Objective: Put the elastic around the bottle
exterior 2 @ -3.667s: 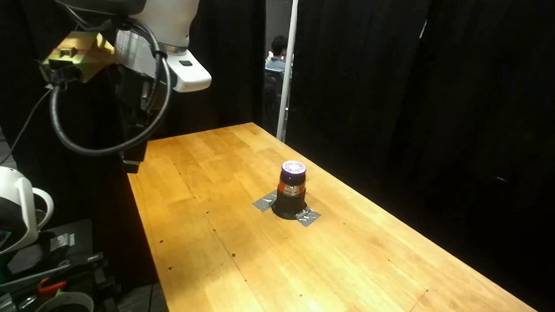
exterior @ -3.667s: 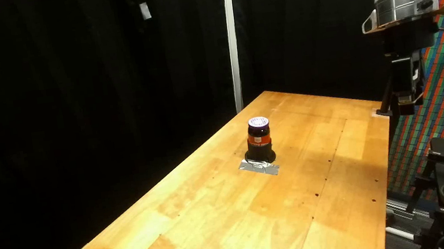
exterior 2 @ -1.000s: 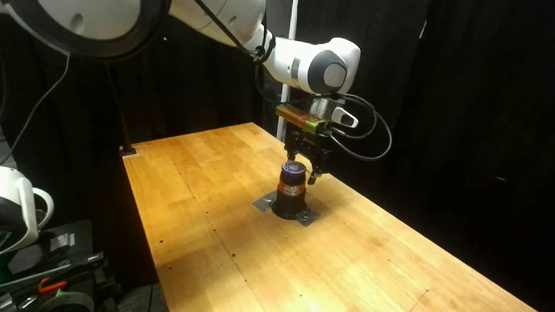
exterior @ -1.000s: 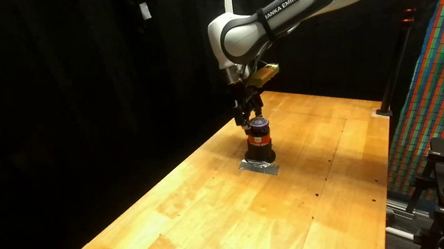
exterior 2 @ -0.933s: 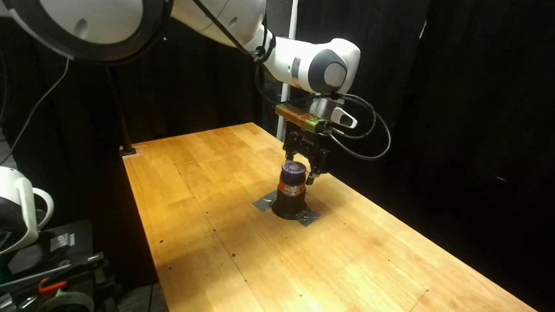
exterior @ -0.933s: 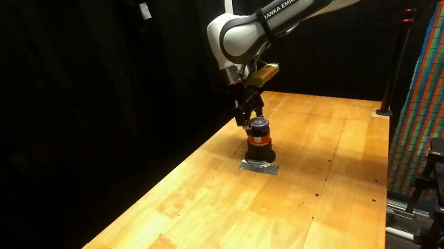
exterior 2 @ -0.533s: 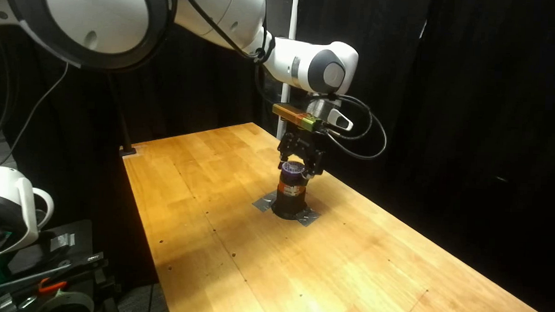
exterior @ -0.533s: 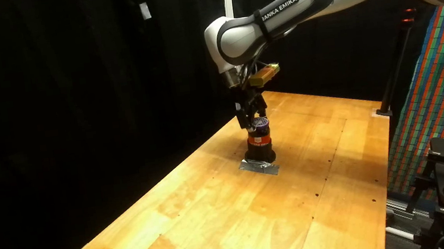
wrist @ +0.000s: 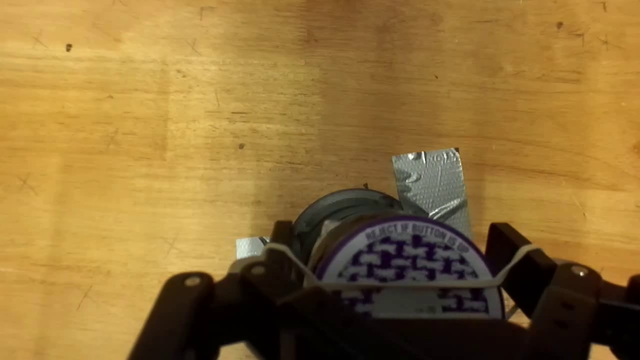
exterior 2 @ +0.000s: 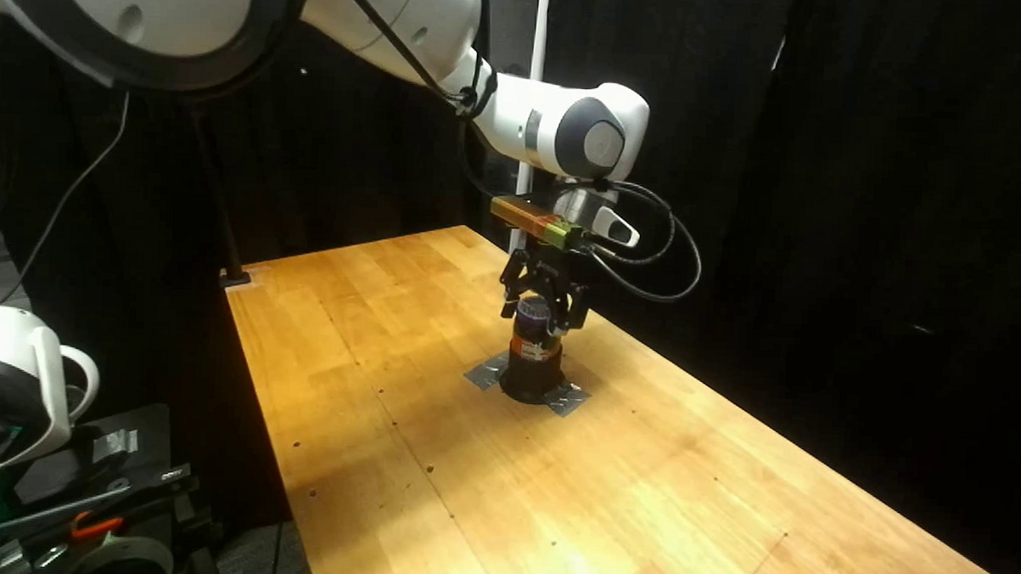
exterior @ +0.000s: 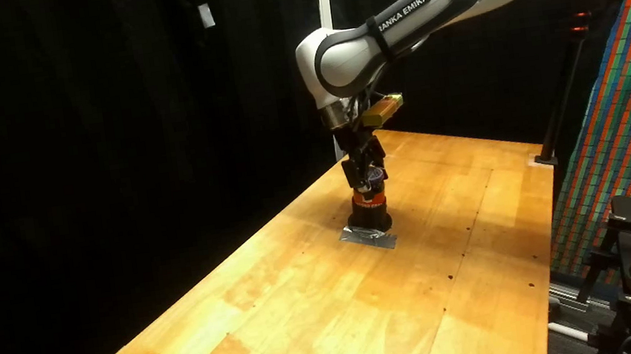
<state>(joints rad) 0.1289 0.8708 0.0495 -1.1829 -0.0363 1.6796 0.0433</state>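
Spread claw (wrist: 396,247) now lower, I stretch thin white elastic (wrist: 400,285) across the purple-topped dark bottle (wrist: 415,255), lower centre, not yet encircled.

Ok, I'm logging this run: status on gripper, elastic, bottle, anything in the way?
Gripper open, fingers flanking the lid. Elastic stretched over both fingers, one strand crossing the lid top. Bottle stands upright. Lid possibly in the way.
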